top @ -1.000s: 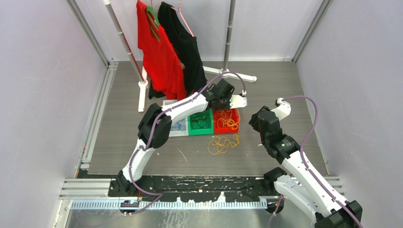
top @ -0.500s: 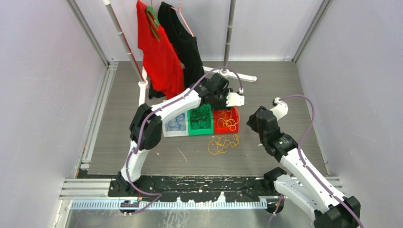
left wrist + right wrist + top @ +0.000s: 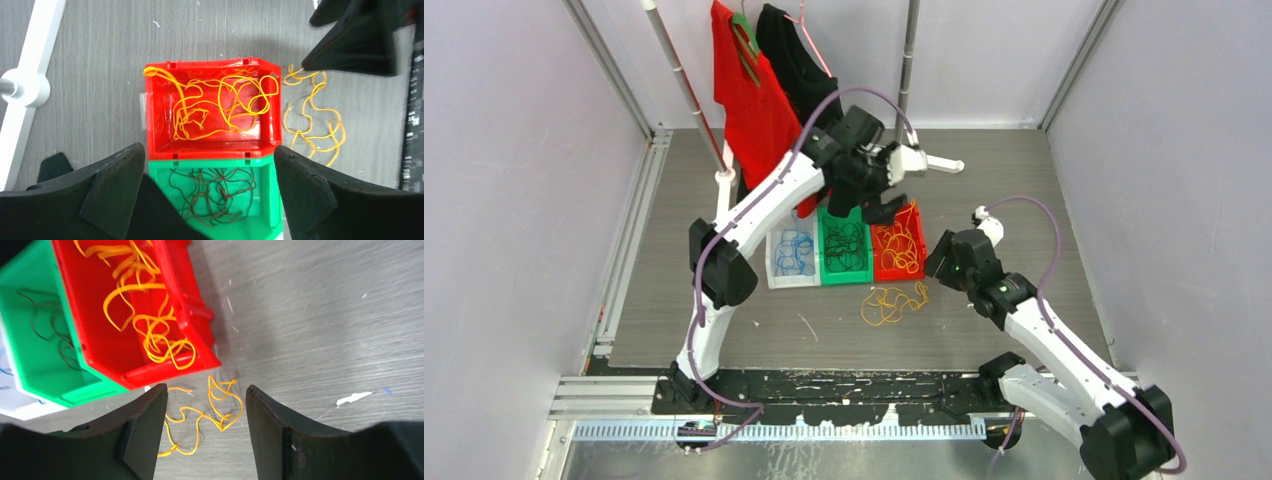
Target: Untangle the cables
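1. The grey wood-grain worktop [image 3: 1024, 180] carries everything.
2. A white clothes rack [image 3: 724, 190] stands at the back, with a red shirt [image 3: 749, 100] and a black shirt [image 3: 794, 60] hanging on it.
3. The left gripper [image 3: 207, 165] hangs above the bins with its jaws spread wide and nothing between them.
4. The right gripper [image 3: 205, 410] hovers low over the worktop just beside the red bin's corner. Its jaws are parted and hold nothing.
5. Three bins sit side by side, touching: a white bin [image 3: 776, 270], a green bin [image 3: 844, 275] and a red bin [image 3: 210, 147].
6. The cables are sorted by colour:
   - yellow cables [image 3: 200, 110] lie in the red bin, one loop draped over its rim
   - black cables [image 3: 210, 192] lie in the green bin
   - blue cables [image 3: 794, 250] lie in the white bin
7. A loose yellow tangle [image 3: 892, 303] lies on the worktop just in front of the red bin, under the right gripper.
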`<state>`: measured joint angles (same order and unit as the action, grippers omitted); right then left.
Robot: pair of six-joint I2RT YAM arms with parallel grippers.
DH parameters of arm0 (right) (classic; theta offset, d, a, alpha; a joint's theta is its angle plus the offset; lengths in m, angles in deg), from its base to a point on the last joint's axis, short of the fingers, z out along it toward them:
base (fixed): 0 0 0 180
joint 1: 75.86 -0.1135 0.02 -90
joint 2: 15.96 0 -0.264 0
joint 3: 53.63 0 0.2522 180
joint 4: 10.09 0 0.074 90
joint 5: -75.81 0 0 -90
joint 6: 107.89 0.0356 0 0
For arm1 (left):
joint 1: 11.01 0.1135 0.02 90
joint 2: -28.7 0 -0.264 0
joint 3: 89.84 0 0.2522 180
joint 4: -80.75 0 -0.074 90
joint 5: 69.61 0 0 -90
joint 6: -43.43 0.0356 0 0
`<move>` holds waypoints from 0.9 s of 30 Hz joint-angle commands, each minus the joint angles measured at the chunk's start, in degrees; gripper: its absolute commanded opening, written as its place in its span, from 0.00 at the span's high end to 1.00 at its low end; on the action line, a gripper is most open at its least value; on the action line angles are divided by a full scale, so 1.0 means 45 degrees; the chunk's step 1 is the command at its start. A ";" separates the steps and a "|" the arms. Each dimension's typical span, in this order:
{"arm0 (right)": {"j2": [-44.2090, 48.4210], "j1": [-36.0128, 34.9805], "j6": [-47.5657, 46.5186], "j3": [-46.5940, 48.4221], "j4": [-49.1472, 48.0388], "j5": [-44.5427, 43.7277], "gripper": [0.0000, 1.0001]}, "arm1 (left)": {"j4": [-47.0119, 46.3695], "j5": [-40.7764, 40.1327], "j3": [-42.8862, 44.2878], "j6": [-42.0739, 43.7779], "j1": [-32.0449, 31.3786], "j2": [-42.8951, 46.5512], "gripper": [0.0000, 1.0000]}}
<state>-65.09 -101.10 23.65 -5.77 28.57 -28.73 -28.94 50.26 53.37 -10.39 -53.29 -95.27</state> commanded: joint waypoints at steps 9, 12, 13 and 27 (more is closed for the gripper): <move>-0.3533 -0.1000 0.0574 -0.0537 -0.0866 0.2165 0.43 | 0.3355 0.2285 0.0385 -0.5005 0.3333 0.3708 0.00; -0.4489 -0.1051 0.0323 -0.0312 -0.0737 0.2075 0.52 | 0.3815 0.1329 -0.0649 -0.5193 0.3942 0.4925 0.00; -0.4657 -0.1052 0.0293 -0.0206 -0.0636 0.2030 0.58 | 0.4019 0.0980 -0.0957 -0.5129 0.4154 0.5239 0.00; -0.0674 -0.1072 -0.1051 0.4078 0.4528 0.1844 0.99 | 0.5142 0.0366 -0.2705 -0.4818 0.7754 0.7005 0.01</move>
<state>-72.50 -105.71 22.51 1.36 40.40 -19.62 -7.23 51.00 42.99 -31.44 -20.90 -66.26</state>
